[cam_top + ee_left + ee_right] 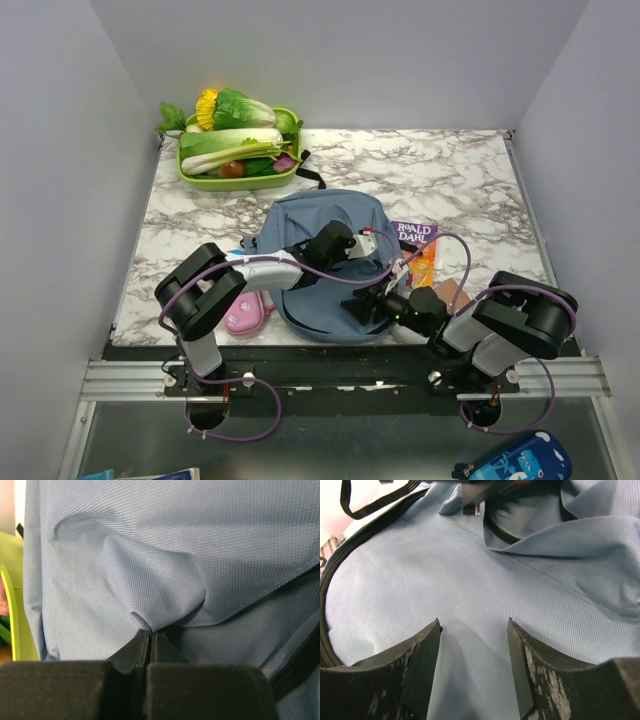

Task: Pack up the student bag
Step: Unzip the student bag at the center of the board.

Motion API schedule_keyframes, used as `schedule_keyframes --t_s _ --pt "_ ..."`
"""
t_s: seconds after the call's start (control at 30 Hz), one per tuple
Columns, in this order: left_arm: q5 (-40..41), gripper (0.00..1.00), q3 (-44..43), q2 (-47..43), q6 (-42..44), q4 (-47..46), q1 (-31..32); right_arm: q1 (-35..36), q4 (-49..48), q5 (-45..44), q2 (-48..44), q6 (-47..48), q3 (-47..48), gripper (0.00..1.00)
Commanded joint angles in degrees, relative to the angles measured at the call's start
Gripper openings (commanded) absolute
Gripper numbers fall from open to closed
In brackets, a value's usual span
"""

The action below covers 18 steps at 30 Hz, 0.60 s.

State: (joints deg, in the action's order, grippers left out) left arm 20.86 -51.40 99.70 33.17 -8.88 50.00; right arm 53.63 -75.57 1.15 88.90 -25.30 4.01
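Observation:
The student bag [320,212] is a dusty-blue fabric backpack lying in the middle of the marble table. My left gripper [375,243] reaches across its top from the left. In the left wrist view that gripper [150,632] is shut, with a raised fold of the bag's cloth [150,560] pinched at its tips. My right gripper [365,305] hangs over the near edge of the bag. In the right wrist view it [475,624] stands open just above flat blue fabric [470,565], with nothing between its fingers. A black zipper line [330,585] curves along the left.
A green tray [192,180] of vegetables stands at the back left. A purple and orange Roald Dahl book [415,234] lies right of the bag. A pink pencil case [245,314] lies at its near left. A dark-blue pouch [515,462] lies below the table edge.

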Motion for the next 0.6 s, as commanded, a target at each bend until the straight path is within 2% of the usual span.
schedule_keyframes --t_s 0.0,0.17,0.3,0.37,0.43,0.47,0.53,0.57 --pt "0.32 0.00 -3.79 -0.56 -1.88 4.48 -3.24 0.51 -1.60 -0.80 -0.13 -0.10 -4.80 0.64" --pt "-1.17 0.00 -5.90 -5.12 -4.50 7.21 -4.56 0.51 -1.51 -0.80 -0.13 -0.19 -4.63 0.63" --pt "-6.00 0.00 -11.43 -7.50 -9.42 18.34 -5.78 0.51 -0.81 -2.38 -0.92 -0.10 -4.45 0.63" --pt "-9.33 0.00 -14.51 -8.29 -11.45 21.79 -6.23 0.51 2.86 -2.46 -3.89 0.33 -4.19 0.63" --pt "-10.75 0.00 -16.79 -9.08 -13.39 25.75 -6.84 0.51 10.31 -3.95 -8.29 0.51 -0.77 0.63" --pt "-11.45 0.00 -17.50 -9.35 -13.91 26.98 -7.02 0.51 19.32 -4.66 -10.66 0.51 1.76 0.64" --pt "-12.60 0.00 -18.73 -9.87 -14.97 29.62 -7.72 0.51 29.90 -10.26 -18.92 0.08 5.29 0.66" --pt "-12.86 0.00 -19.00 -9.88 -15.24 30.41 -7.90 0.51 42.14 -13.07 -21.81 -0.71 7.31 0.67"
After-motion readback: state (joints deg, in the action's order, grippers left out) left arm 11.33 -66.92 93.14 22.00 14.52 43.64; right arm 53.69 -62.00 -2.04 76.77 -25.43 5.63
